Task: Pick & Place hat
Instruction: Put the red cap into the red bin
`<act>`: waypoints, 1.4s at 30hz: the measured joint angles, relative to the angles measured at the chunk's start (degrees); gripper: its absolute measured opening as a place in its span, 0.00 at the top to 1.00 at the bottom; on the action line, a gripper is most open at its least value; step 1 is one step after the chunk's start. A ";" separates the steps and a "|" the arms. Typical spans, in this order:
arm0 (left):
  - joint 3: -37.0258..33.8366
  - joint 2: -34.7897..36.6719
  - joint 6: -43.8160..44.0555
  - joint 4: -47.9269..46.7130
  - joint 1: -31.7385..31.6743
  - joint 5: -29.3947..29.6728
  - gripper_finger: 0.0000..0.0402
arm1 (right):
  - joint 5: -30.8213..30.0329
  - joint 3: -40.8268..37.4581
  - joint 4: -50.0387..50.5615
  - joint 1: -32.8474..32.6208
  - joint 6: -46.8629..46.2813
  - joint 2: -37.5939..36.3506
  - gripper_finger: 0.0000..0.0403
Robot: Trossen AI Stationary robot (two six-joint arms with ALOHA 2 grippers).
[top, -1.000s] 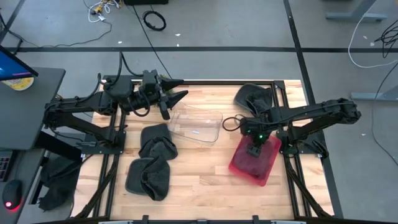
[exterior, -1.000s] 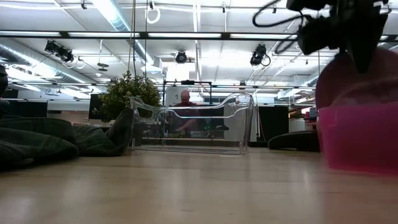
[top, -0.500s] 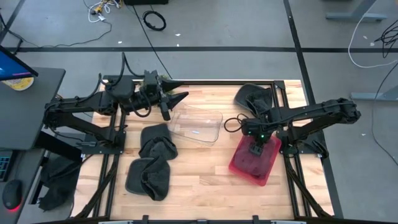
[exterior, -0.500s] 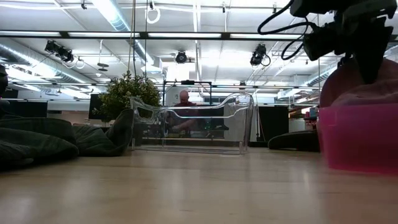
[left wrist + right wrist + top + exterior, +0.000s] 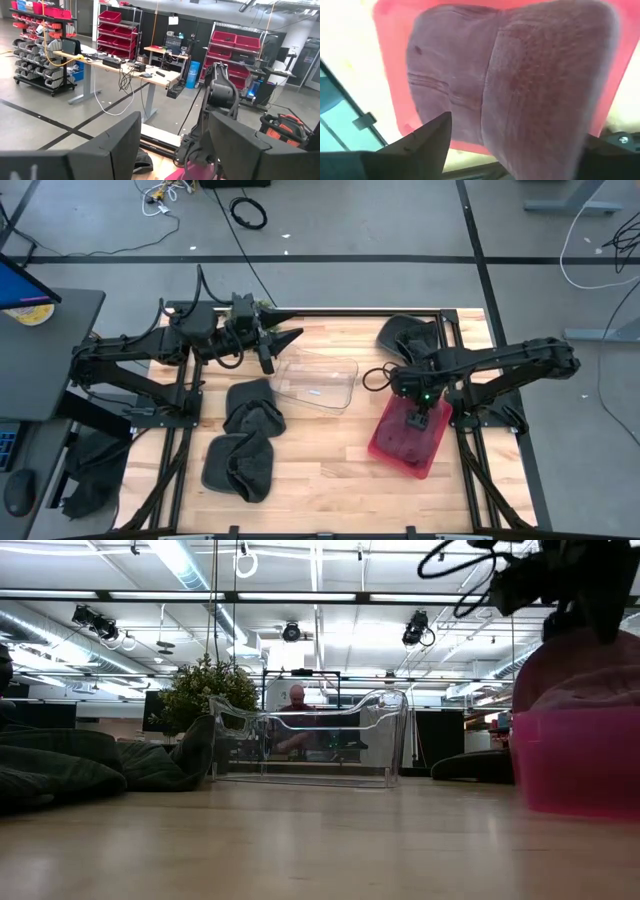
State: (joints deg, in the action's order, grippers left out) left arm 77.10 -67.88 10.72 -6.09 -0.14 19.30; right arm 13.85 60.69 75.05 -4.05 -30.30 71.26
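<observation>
Hovering over the pink bin (image 5: 410, 439) at about four o'clock on the table (image 5: 330, 480), the right gripper (image 5: 419, 420) points straight down with its fingers (image 5: 427, 135) spread apart and cloth between them. Directly under it a hat (image 5: 510, 80) lies inside the bin, filling most of it, and the wrist camera shows the cloth reaching up between the fingertips. From table height the hat's crown (image 5: 590, 670) bulges above the bin's rim, with the gripper's fingertips down at the cloth.

Near the middle of the table sits a clear plastic bin (image 5: 315, 383) with no cloth in it. Two dark hats lie at about eight o'clock, one (image 5: 253, 405) just beside the clear bin, the other (image 5: 240, 466) closer to the table's near edge. Another dark hat (image 5: 406, 335) rests at about one o'clock, by the far edge.

The left gripper (image 5: 287, 327) waits at about eleven o'clock, level above the far left of the table and aimed toward the centre, its fingers (image 5: 107, 147) apart and holding nothing.
</observation>
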 joint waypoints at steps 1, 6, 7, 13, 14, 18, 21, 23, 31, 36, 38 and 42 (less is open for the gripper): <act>0.00 0.00 0.00 0.00 0.00 -0.01 0.41 | -0.51 0.75 1.21 0.00 0.54 -0.02 0.32; 0.00 0.00 0.02 -0.15 0.00 -0.01 0.41 | -7.86 3.61 8.87 0.52 2.39 -0.02 0.37; 0.00 0.00 0.02 -0.17 0.02 -0.01 0.41 | -9.55 4.07 10.56 0.94 2.32 -0.02 0.38; 0.00 0.00 0.02 -0.22 0.02 -0.01 0.41 | -14.24 4.60 14.49 3.44 0.77 -0.02 0.47; 0.00 0.00 0.03 -0.22 0.01 -0.01 0.41 | -14.22 4.60 14.31 3.68 0.64 -0.02 0.49; 0.00 0.00 0.14 -0.22 0.21 -0.01 0.41 | -12.15 4.62 11.33 4.04 -0.81 -0.02 0.59; 0.00 0.00 0.11 -0.22 0.37 -0.01 0.41 | -9.39 4.24 7.82 4.01 -2.64 -0.02 0.68; 0.00 0.00 0.11 -0.22 0.39 -0.01 0.41 | -7.04 3.04 4.38 3.69 -4.35 0.01 0.76; 0.00 0.00 -0.02 -0.22 0.39 -0.01 0.41 | -6.05 -5.74 -3.50 0.36 -10.65 0.03 0.98; 0.00 0.00 -0.01 -0.20 0.39 -0.01 0.41 | -0.69 -10.03 -10.12 -0.17 -11.75 0.03 0.99; 0.00 0.00 -0.02 -0.20 0.39 -0.01 0.41 | 2.18 -11.06 -13.90 -0.79 -11.30 0.03 0.99; 0.00 0.00 -0.02 -0.17 0.37 -0.01 0.41 | 4.88 -12.07 -18.20 -1.07 -12.36 0.03 1.00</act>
State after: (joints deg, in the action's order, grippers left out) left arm 77.10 -67.88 10.70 -6.26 0.23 19.29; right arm 18.74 48.62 56.85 -5.13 -42.66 71.29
